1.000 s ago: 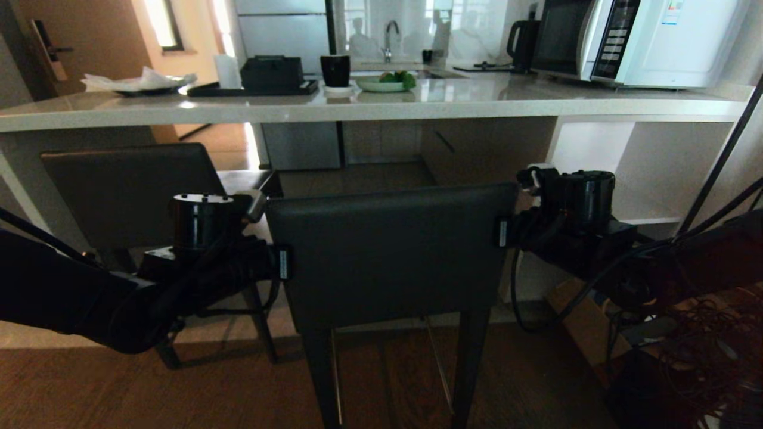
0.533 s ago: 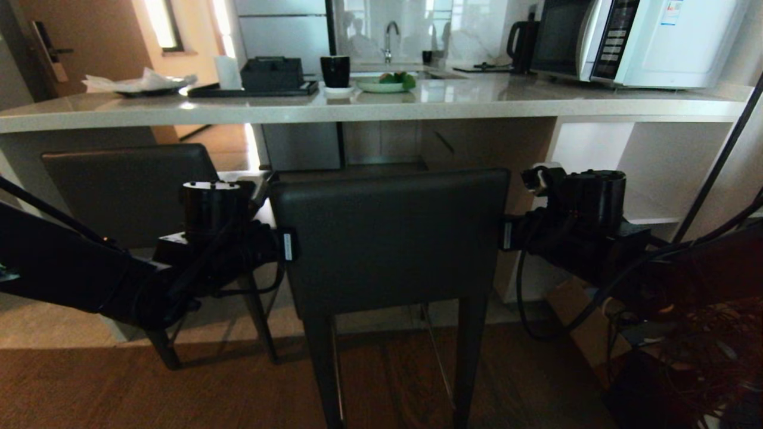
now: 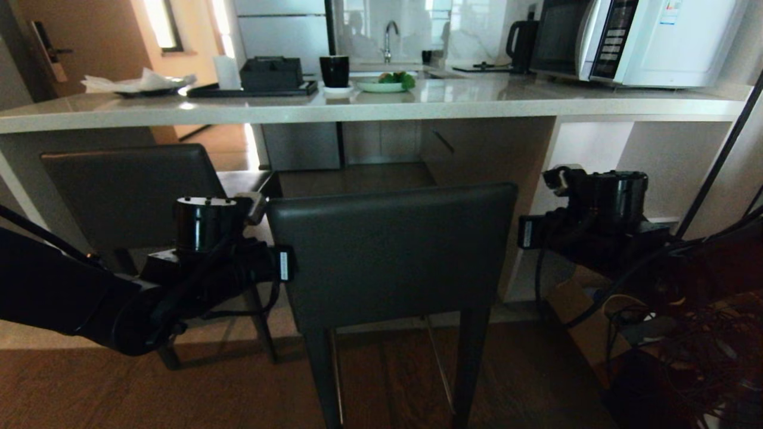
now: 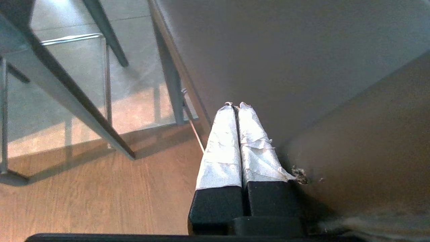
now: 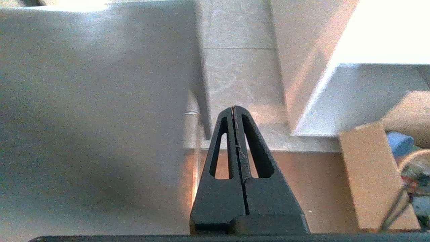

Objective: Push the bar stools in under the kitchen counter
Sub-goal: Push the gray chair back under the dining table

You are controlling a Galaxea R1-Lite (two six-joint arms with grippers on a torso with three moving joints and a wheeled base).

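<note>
Near stool bracketed by both arms, not yet under the bench.

Your near stool stands out on the wooden floor, its backrest facing you and its seat short of the bench edge; the far stool on your left sits closer in, partly under the slab. Your left pincer is pressed together, taped fingers lying just beside the backrest's left edge; whether they touch it you cannot tell. Your right pincer is pressed together too, empty, standing a little off the backrest's right edge. Shut tips likely serve as blunt pushers here, one per side so the stool goes in straight. The microwave and cup sit well above the stool.
</note>
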